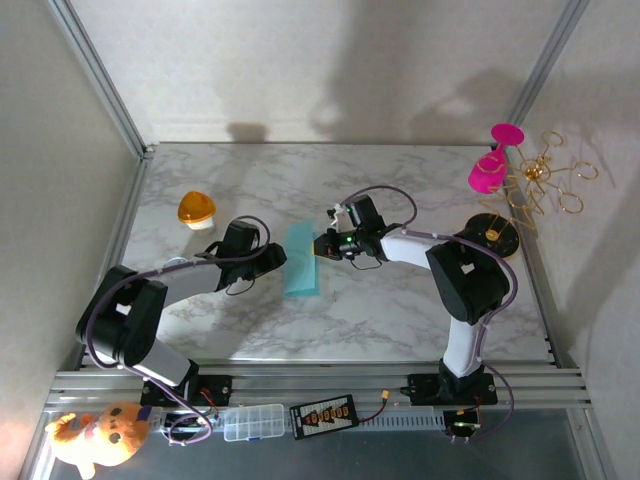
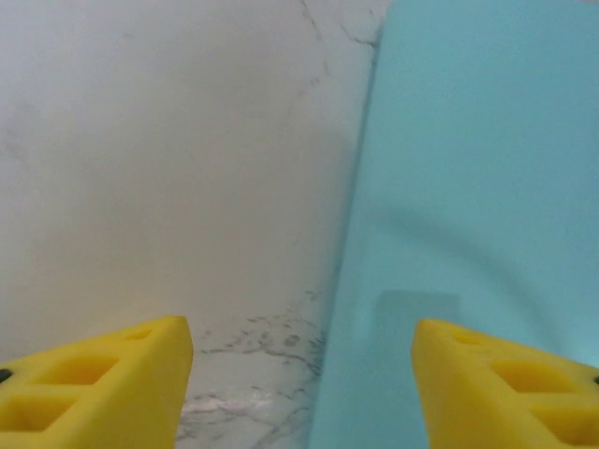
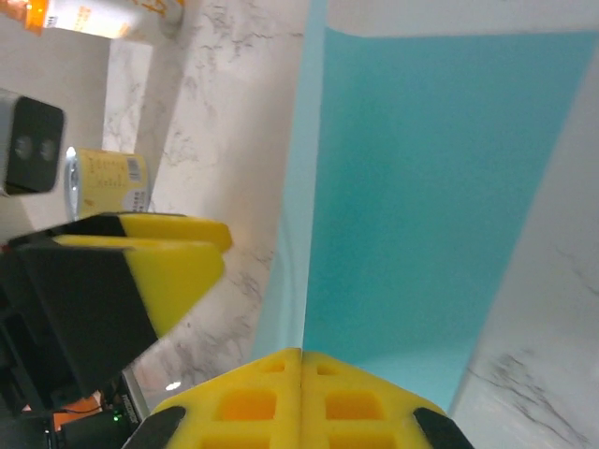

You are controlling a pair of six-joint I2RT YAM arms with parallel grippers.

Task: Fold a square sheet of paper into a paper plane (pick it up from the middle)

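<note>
The square sheet of paper (image 1: 301, 260) is teal and lies mid-table as a narrow long rectangle; no paper plane is in view. My right gripper (image 1: 320, 247) is at its right edge. In the right wrist view the fingers (image 3: 301, 360) are pressed together with a raised flap of the paper (image 3: 421, 187) running into their seam. My left gripper (image 1: 281, 258) stands open at the sheet's left edge. In the left wrist view its gripper (image 2: 304, 351) straddles that edge. One fingertip is over the paper (image 2: 468, 187) and the other over bare marble.
An orange dome-shaped object (image 1: 197, 209) sits at the back left. At the back right are a pink plastic piece (image 1: 490, 165), gold wire shapes (image 1: 545, 185) and a black disc (image 1: 492, 232). The marble table (image 1: 380, 310) is bounded by metal rails.
</note>
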